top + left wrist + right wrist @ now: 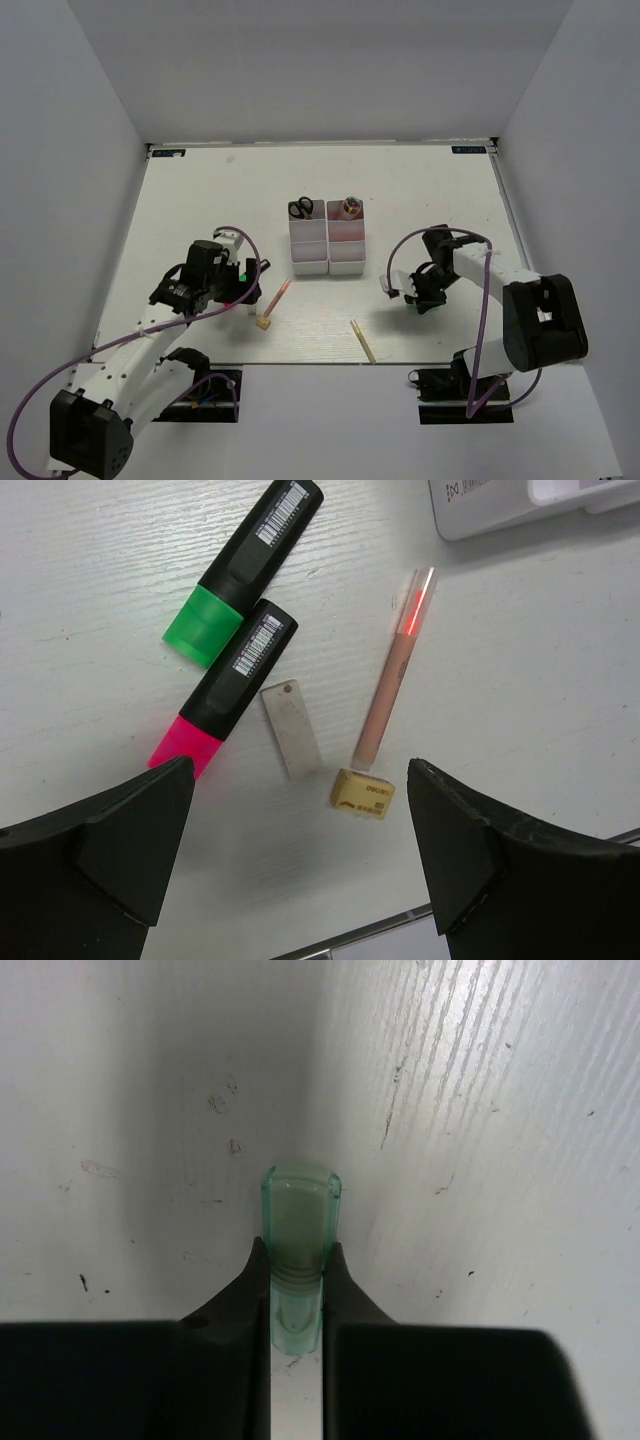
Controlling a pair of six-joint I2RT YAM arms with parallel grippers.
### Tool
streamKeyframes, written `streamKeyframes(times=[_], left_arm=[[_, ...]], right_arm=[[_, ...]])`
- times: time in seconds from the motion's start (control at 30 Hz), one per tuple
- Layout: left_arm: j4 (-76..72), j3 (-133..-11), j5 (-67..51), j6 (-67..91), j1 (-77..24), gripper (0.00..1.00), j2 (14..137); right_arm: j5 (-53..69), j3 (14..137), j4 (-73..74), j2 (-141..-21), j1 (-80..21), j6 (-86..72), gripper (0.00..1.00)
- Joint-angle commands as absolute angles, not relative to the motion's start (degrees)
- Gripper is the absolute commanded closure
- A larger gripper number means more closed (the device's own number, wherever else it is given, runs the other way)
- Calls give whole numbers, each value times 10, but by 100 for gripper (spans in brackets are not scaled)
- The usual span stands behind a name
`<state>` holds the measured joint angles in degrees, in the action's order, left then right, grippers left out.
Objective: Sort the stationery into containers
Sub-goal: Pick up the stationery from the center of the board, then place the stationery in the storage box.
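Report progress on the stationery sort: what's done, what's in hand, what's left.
Done: scissors stand in the far-left bin, and another item sits in the far-right bin.
In hand: the right gripper is shut on a mint-green marker; the left gripper hangs open.
Left, below it: green highlighter, pink highlighter, pink pencil, eraser, grey strip. A tan pencil lies apart.

the mint-green marker [300,1200] shows both ends; part of its sides is hidden in the right gripper [297,1270]. the bins [490,510] are cut off at the top edge. the pink pencil [392,680] blurs at its tip. a brownish thing [350,207] in one far bin is too small to tell.
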<state>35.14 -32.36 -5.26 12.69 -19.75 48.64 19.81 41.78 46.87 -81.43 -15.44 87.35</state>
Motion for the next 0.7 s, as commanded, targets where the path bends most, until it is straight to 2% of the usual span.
streamKeyframes(times=[0.0,0.13,0.23,0.27,0.43,0.53,0.67], left_arm=[[346,-324,-59,124,-200,2,474],[344,-325,-60,125,-200,2,475],[346,-325,-59,124,-199,2,476],[347,-326,-61,123,-201,2,478],[349,-328,-54,123,-200,2,488],[351,-327,-52,122,-200,2,495],[350,-328,-50,121,-200,2,501]], right_arm=[[183,421,488,-836,-154,850,99],[229,475,540,-826,-157,821,100],[318,569,593,-824,-165,775,100],[349,637,598,-828,-166,729,100],[416,761,525,-856,-191,563,100],[421,811,509,-892,-208,541,100],[397,817,457,-918,-249,541,100]])
